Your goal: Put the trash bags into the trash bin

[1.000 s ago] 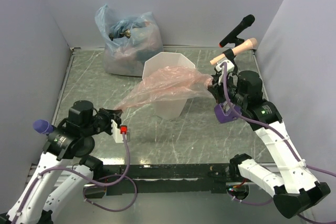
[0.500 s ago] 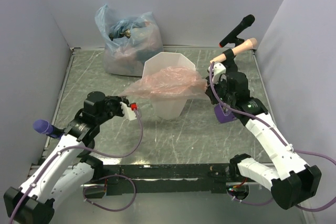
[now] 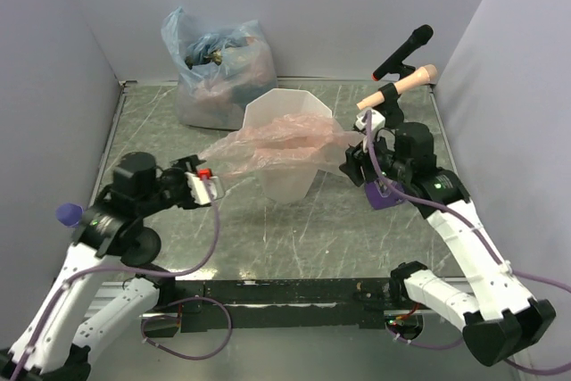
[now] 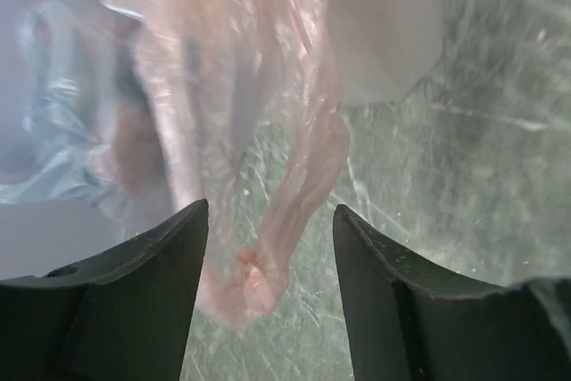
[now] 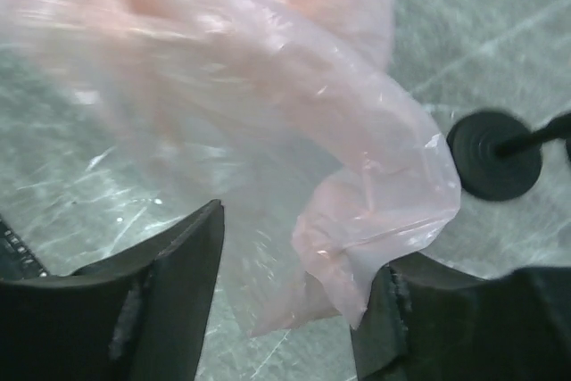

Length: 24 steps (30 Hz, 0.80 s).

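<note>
Laying the pink trash bag (image 3: 277, 144) over the mouth of the trash bin (image 3: 287, 185) looks like the step going on. The bag is stretched across the top of the white bin. The bin stands on the worktop (image 3: 339, 238), right between the two sets of jaws. The left gripper (image 4: 268, 220) has its jaws wide apart. The twisted end of the bag hangs loose in the gap, and nothing pinches it. The right gripper (image 5: 294, 220) has its jaws apart too, with a floppy corner of the bag lying free between them. The bag is on the bin, not in it, and both ends hang outside the rim. I think the next move is to close both grippers on the ends of the bag again. I can read no words or labels anywhere.
</note>
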{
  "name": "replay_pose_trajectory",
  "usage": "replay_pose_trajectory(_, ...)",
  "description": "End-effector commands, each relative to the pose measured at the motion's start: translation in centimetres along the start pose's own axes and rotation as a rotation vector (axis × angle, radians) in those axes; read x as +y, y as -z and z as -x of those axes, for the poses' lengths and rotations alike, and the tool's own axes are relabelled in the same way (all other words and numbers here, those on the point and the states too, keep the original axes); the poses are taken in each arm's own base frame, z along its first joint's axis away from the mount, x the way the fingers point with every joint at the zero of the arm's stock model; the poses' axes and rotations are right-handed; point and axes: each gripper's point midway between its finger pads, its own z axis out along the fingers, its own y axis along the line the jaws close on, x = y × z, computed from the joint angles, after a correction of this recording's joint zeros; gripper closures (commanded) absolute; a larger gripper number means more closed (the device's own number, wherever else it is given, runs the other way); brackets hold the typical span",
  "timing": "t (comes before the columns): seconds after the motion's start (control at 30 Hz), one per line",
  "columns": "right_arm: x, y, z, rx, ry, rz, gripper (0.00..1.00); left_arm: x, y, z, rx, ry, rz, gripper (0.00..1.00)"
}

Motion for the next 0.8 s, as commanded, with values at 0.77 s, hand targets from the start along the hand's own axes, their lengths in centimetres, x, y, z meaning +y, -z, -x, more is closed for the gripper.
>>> replay_pose_trajectory(0.77, -1.2, 5.3, 9.3, -0.151, 0.198, -0.066, 0.28, 7.0, -2.9, 4.9, -0.130, 0.415, 0.167, 0.41)
